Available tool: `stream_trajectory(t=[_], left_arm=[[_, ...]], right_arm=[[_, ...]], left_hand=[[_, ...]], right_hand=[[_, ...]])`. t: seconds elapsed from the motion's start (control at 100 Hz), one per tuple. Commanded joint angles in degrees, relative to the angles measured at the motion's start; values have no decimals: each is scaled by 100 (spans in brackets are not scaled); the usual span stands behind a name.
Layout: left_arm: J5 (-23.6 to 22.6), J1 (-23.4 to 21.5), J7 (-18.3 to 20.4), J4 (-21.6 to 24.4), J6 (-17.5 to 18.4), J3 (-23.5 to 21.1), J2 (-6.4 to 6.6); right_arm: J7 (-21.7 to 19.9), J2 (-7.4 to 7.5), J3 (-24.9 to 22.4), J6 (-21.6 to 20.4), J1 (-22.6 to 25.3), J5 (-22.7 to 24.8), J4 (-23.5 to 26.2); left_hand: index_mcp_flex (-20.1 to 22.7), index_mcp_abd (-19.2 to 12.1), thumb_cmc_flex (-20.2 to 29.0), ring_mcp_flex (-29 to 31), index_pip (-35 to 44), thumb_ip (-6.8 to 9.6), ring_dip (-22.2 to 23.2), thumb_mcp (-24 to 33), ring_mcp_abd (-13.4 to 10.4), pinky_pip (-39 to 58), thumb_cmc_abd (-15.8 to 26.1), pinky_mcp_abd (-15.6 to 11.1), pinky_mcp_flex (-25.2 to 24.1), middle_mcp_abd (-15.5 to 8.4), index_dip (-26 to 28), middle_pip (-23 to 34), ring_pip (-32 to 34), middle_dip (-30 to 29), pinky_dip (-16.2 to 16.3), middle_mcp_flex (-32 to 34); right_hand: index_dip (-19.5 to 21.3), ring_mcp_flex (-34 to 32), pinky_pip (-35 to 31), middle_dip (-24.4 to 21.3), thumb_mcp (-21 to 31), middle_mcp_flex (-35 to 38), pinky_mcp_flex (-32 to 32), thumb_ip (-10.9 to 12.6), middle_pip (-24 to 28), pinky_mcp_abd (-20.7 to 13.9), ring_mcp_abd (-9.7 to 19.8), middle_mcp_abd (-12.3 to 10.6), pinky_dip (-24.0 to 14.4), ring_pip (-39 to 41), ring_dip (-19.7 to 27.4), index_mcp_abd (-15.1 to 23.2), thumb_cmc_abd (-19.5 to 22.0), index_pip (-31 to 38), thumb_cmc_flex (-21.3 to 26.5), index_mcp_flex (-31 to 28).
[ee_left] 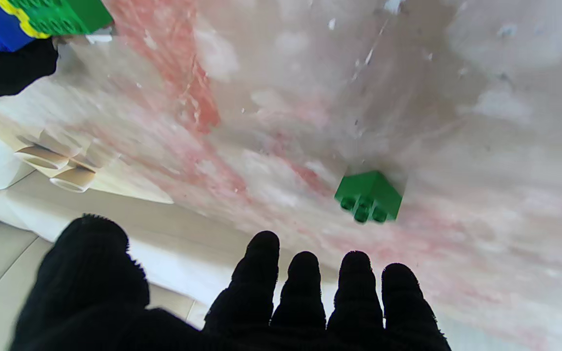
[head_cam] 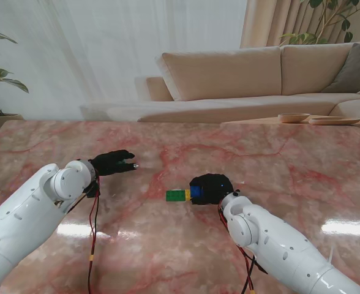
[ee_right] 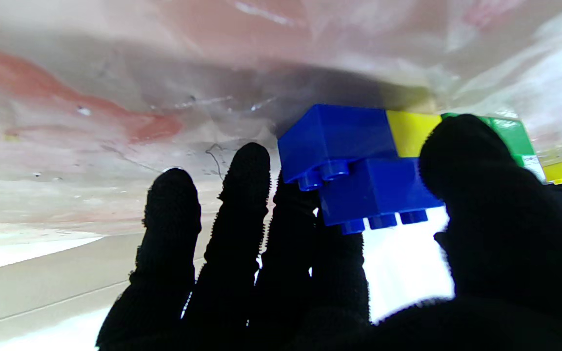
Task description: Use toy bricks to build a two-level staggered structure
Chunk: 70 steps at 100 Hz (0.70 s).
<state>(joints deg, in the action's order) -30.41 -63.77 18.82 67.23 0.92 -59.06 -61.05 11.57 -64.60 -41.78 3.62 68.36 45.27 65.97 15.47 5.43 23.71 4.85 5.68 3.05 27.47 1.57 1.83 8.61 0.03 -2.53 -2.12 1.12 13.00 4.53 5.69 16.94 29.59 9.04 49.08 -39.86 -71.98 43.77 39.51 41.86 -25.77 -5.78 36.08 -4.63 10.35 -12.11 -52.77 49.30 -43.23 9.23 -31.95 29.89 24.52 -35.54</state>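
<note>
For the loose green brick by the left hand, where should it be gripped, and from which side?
Judging by the left wrist view, pinch the loose green brick across two opposite flat side walls, the left hand coming down from above. It rests apart from other bricks, studs up, sides exposed.

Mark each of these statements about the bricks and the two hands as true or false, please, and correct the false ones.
1. The right hand is at the row of bricks on the marble table. True.
2. The row on the table goes blue, yellow, green. True; the right wrist view shows a blue brick, a yellow brick and a green brick side by side.
3. The left hand holds a red brick. False: its fingers are spread and it holds nothing.
4. A second blue brick sits staggered on the first. True.
5. The single green brick is stacked on the row. False: it lies alone on the table, near the left hand.
</note>
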Motion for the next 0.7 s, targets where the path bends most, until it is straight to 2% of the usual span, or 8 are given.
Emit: stream_trajectory(t=[0.0, 0.13, 0.23, 0.24, 0.26, 0.34, 0.44, 0.69], left_arm=[[-72, -44, -150, 116, 35, -68, 10], [-323, -77, -322, 249, -107, -183, 1], [-568, 42, -346, 178, -334, -129, 13], [-584, 57, -335, 170, -366, -120, 16], [-610, 87, -321, 149, -420, -101, 19], [-620, 237, -277, -15, -601, 3, 20], [-494, 472, -534, -484, -595, 172, -56], [-163, 1137, -421, -1298, -745, 878, -143]], right_arm=[[-95, 1, 11, 52, 112, -5, -77], [-56, -5, -13, 59, 126, -6, -89], [-23, -13, -18, 50, 123, -17, -118], [-20, -13, -18, 48, 123, -19, -122], [-15, -15, -18, 46, 123, -23, -127], [4, -21, -17, 35, 119, -37, -149], [7, -22, -18, 16, 116, -48, -164], [5, -22, -43, 13, 130, -64, -173]], left_hand=[[-180, -211, 116, -224, 28, 61, 109, -47, -88, -285, -170, -10, -30, -139, 23, -218, 4, 46, -158, -197], [-91, -125, 379, -270, 89, 90, 194, 83, -17, -304, -628, 31, -32, -54, 32, -178, -14, 182, -239, -206], [29, 219, 527, -252, 187, 78, 343, 313, 40, -235, -1203, 69, -43, 68, 21, 22, 28, 397, -238, -111], [26, 263, 498, -255, 236, -96, 395, 482, 48, -215, -1298, 72, -53, 84, -4, 34, 17, 426, -228, -107], [53, 361, 511, -254, 291, -250, 443, 640, 68, -197, -1493, 78, -61, 132, -23, 74, 16, 466, -220, -83], [193, 507, 627, -288, 392, -376, 484, 771, 132, -194, -1913, 97, -74, 235, -6, 246, 53, 556, -210, -46], [556, 622, 27, -299, 736, -812, 669, 2770, 218, -190, -2933, 96, -65, 383, -123, 799, 56, 683, -230, 97], [610, 586, -71, -259, 1123, -960, 724, 3233, 275, -168, -3297, 138, -71, 399, -17, 1124, 186, 681, -176, 183]], right_hand=[[-44, -160, -209, -63, 101, 146, -43, -18, -42, -35, 70, 86, -52, 83, -125, 48, 10, 47, -58, -94], [-44, -162, -208, -64, 98, 148, -51, -17, -41, -34, 65, 82, -50, 84, -127, 51, 8, 49, -49, -102], [-44, -161, -208, -63, 88, 148, -53, -17, -41, -35, 65, 89, -50, 84, -128, 50, 9, 49, -56, -102], [-44, -161, -208, -63, 86, 148, -53, -18, -41, -35, 65, 90, -50, 84, -128, 51, 8, 49, -57, -102], [-44, -161, -208, -63, 85, 148, -53, -18, -41, -35, 63, 90, -50, 84, -128, 50, 11, 49, -59, -102], [-44, -162, -208, -64, 77, 151, -53, -16, -41, -36, 67, 91, -49, 83, -128, 46, 13, 49, -61, -106], [-43, -165, -208, -63, 70, 156, -52, -13, -41, -34, 64, 88, -49, 84, -129, 45, 13, 50, -59, -107], [-40, -173, -208, -60, 64, 181, -52, -13, -34, -17, 61, 91, -48, 84, -131, 44, 15, 58, -57, -127]])
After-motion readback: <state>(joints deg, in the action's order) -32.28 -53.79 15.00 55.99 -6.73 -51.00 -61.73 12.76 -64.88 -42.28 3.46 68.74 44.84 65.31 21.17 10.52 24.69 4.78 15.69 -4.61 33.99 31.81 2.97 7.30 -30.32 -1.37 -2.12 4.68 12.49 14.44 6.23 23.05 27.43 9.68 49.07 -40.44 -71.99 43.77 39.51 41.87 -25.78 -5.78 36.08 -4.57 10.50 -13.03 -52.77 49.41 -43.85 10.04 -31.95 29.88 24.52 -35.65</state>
